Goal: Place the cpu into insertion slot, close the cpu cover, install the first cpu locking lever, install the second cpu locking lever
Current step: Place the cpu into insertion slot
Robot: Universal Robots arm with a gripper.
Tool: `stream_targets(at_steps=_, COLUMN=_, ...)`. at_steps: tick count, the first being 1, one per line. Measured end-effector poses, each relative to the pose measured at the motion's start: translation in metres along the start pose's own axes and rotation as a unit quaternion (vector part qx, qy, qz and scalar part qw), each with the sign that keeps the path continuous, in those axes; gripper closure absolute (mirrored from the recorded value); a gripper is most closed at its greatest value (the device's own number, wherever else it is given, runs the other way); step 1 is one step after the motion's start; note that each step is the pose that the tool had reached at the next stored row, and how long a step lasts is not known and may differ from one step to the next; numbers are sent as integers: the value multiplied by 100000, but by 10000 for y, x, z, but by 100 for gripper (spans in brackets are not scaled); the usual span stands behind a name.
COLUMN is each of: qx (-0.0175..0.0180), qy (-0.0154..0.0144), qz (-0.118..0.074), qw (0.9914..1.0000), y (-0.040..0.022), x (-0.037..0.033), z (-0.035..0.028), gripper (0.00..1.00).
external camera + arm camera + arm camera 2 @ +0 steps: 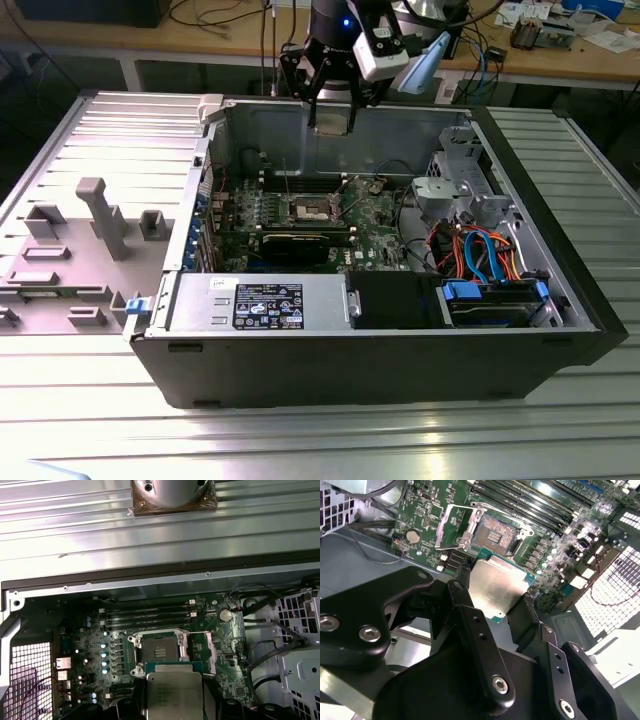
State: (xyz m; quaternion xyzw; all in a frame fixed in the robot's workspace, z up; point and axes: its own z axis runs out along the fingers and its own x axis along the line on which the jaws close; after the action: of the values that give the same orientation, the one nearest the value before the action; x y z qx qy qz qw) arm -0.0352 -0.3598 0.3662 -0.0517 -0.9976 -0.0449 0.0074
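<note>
My gripper [332, 118] hangs above the open computer case, shut on the cpu [497, 587], a thin square chip with a silvery top held flat between the two black fingers [462, 592]. In the first wrist view the cpu [174, 692] lies just short of the insertion slot [159, 650], whose dark pin field is bare. The insertion slot [495, 532] sits in the green board below the chip, and in the exterior view the slot [312, 209] is well beneath the gripper. The cpu cover [452, 527], a silver frame, stands swung open beside the slot.
Long black memory slots [145, 615] run beside the socket. A black graphics card [300, 243], a power supply [260, 300], a silver drive cage [465, 185] and coloured cables [480, 250] fill the case. A grey tray with upright holders lies at the exterior view's left.
</note>
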Motion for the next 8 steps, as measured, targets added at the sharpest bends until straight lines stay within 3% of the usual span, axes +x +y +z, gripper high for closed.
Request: stream_targets(at_steps=8, qx=-47, qy=-209, qz=2333, qw=99973, y=-1, x=0, z=4, gripper=46)
